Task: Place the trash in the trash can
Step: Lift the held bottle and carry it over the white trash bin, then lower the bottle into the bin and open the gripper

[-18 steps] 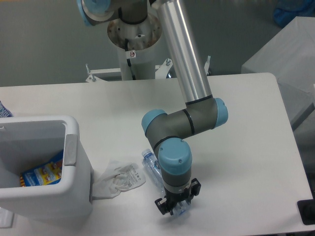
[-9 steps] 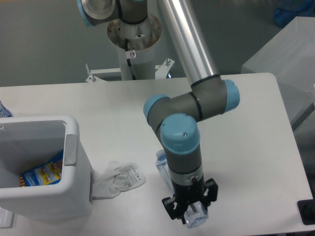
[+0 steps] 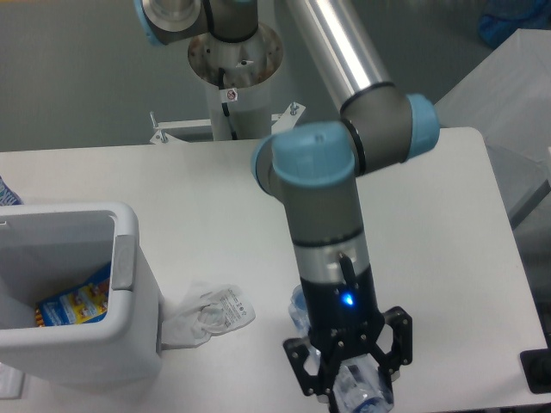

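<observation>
My gripper is shut on the clear crushed plastic bottle and holds it lifted above the table's front edge, well to the right of the bin. One end of the bottle shows behind the wrist on the left. The crumpled white wrapper lies on the table just right of the trash can. The white trash can stands at the left front, open at the top, with a grey tab on its side.
A colourful blue and yellow packet lies inside the bin. The arm's base column stands behind the table's far edge. A grey box is at the right, and a black object sits at the table's front right corner.
The gripper has risen toward the camera with the bottle in it, moving slightly right. The wrapper and the bin have not moved.
</observation>
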Action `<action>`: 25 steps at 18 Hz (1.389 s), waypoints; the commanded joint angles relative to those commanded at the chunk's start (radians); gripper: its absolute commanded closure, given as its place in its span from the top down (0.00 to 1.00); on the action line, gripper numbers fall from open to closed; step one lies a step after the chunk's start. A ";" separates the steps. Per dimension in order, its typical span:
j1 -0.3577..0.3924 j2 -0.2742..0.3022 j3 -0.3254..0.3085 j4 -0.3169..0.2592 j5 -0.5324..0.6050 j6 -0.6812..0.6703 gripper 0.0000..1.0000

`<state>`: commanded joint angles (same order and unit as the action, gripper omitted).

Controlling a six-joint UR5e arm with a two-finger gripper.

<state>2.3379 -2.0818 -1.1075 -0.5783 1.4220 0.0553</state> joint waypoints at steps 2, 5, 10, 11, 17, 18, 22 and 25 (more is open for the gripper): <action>-0.023 0.034 -0.008 -0.002 0.002 -0.028 0.66; -0.058 0.084 -0.029 -0.002 0.002 -0.048 0.67; -0.158 0.129 -0.043 -0.002 0.002 -0.061 0.67; -0.176 0.131 -0.041 -0.002 0.002 -0.063 0.67; -0.279 0.131 -0.051 -0.003 -0.003 -0.118 0.67; -0.293 0.129 -0.054 -0.003 -0.005 -0.118 0.67; -0.325 0.126 -0.080 -0.003 -0.005 -0.118 0.67; -0.337 0.132 -0.109 -0.003 -0.003 -0.118 0.67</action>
<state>2.0004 -1.9497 -1.2164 -0.5814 1.4189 -0.0629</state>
